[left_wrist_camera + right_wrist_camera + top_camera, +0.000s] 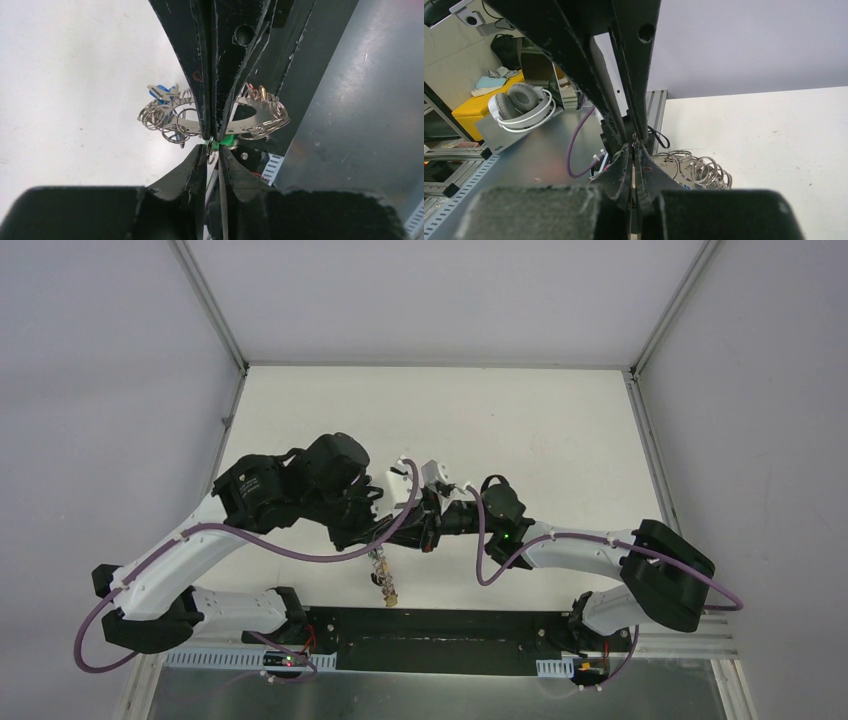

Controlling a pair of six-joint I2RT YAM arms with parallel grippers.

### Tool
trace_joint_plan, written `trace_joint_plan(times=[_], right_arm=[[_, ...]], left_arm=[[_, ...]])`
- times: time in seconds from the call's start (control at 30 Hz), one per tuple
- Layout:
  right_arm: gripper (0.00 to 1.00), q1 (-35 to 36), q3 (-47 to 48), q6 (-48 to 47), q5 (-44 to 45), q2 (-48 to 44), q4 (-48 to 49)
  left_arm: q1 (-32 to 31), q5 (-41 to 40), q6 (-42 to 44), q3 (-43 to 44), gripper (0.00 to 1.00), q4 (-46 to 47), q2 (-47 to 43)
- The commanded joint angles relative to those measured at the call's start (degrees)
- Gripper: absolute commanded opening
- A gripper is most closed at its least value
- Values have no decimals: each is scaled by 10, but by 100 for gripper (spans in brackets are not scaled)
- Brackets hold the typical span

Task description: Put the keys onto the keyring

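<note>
1. Nearest to us, the black base plate (440, 625) carries both arms at the near edge of the worktop (560, 430). Their cables loop low here, but there is plenty of room between the elbows.
2. Just beyond the middle of that near edge, above the worktop, the two grippers meet tip to tip. The left gripper (212, 154) is almost closed, with only a slit. A thin metal strip sits in the slit and the green-tagged key (223, 142) shows at the tips, so we judge that it grips this key.
3. The right gripper (212, 134) is closed. Its fingers cross the flat band of the keyring (252, 112) and seem to pinch it, though the contact itself is hidden.
4. The blue-tagged key (161, 92) sits at one end of the keyring among the small rings (165, 117). We cannot tell whether it is already threaded.
5. We think the risk is in the crowded tips, because one finger may push the other. If a grip loosens, the key or the whole keyring would fall near the base plate, where it is hard to pick up. The loose small rings can also catch a finger.
6. Farther away, the worktop is open toward its far edge and both far corners. The walls (110, 390) close the left and right edges.
</note>
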Motion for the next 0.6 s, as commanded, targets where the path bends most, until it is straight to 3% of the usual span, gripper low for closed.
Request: trace_joint_plan(times=[0.0, 0.1, 0.57], right_arm=[[0, 2, 2, -3, 11, -14, 29], [0, 1, -7, -8, 19, -27, 29], [0, -1, -18, -13, 15, -46, 28]], left_arm=[[-3, -10, -26, -23, 23, 66, -38], [-3, -27, -37, -58, 35, 112, -71], [-3, -23, -124, -329, 41, 382, -325]])
